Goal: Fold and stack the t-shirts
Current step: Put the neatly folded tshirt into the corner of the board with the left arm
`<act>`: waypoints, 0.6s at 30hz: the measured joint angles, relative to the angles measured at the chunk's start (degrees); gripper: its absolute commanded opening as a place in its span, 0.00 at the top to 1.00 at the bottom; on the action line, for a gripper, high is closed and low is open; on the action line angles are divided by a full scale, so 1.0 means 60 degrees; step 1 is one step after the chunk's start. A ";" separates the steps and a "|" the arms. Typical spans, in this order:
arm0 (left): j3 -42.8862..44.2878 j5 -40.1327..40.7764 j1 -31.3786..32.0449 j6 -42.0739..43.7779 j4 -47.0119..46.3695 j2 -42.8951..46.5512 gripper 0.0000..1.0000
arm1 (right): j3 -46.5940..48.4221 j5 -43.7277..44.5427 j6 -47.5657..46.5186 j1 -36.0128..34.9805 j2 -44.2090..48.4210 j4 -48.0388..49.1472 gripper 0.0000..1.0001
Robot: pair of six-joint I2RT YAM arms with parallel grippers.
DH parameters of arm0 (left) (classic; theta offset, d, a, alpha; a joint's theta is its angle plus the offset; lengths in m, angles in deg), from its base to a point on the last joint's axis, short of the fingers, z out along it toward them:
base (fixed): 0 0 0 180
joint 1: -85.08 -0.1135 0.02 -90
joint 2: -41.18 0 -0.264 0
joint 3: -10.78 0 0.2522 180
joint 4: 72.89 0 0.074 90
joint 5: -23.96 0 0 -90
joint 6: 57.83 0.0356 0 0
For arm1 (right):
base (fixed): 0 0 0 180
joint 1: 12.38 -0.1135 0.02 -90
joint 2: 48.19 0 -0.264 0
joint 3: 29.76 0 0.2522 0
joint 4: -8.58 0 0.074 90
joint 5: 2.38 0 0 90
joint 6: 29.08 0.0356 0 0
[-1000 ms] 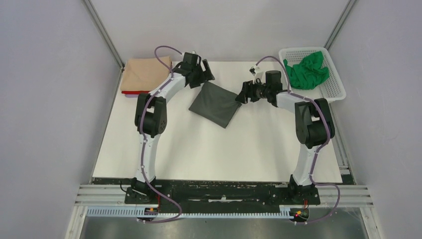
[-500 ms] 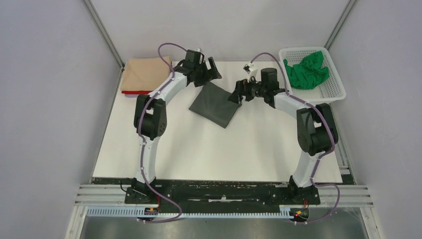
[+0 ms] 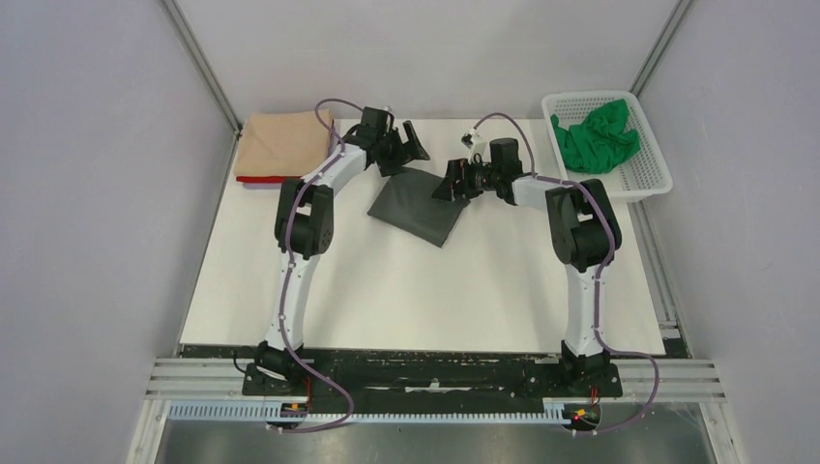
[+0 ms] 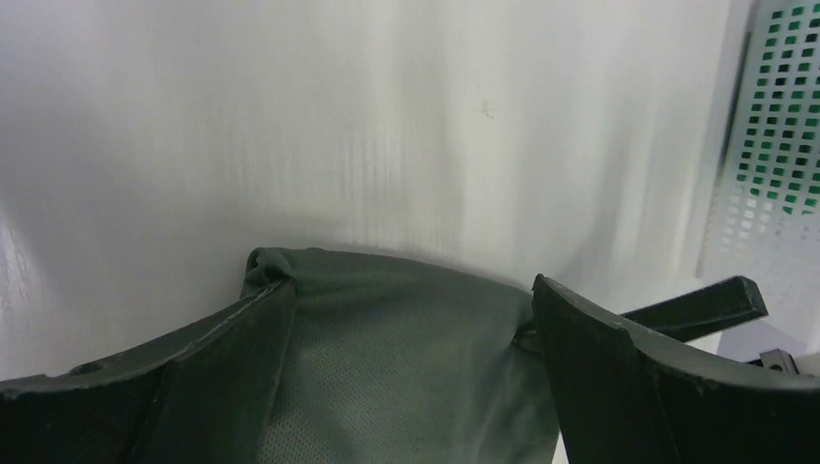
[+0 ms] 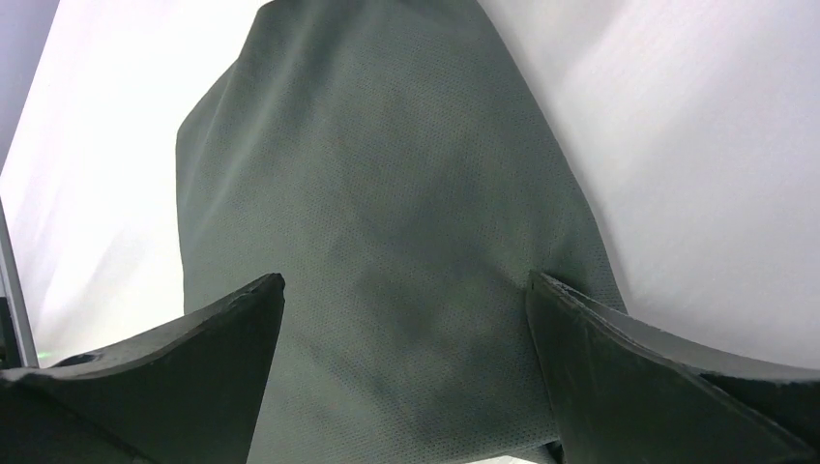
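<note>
The dark grey t-shirt lies folded on the white table, turned like a diamond. My left gripper is open over its far corner, with the cloth lying between the spread fingers. My right gripper is open at the shirt's right corner, its jaws wide apart over the cloth, as the right wrist view shows. The tan t-shirt lies folded at the far left on top of the red one. The green t-shirt is crumpled in the basket. The lilac tee is under the red one.
The white mesh basket stands at the far right corner; its wall also shows in the left wrist view. A finger of the right gripper shows just right of my left fingers. Grey walls close in the table.
My right gripper has moved left onto the grey shirt's right corner. My left gripper has shifted right and swung over the shirt's far corner. The shirt has not moved.
</note>
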 measured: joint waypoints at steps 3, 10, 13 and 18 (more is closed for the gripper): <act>-0.1115 -0.0200 -0.0025 -0.0051 -0.0816 0.0477 0.00 | -0.0007 0.0033 -0.0015 0.0000 -0.0036 0.0102 0.02; -0.4827 -0.0219 0.0149 -0.0058 -0.1785 0.2718 0.00 | -0.0568 0.0164 -0.0918 -0.0055 0.0350 0.0098 0.02; -0.6834 -0.0015 0.0357 -0.0120 -0.1996 0.4098 0.00 | -0.1399 0.0270 -0.1424 -0.0091 0.1024 -0.0146 0.02; -0.8553 0.0517 0.0780 -0.0204 -0.1501 0.5541 0.00 | -0.2896 0.0565 -0.1781 -0.0219 0.2390 -0.0747 0.02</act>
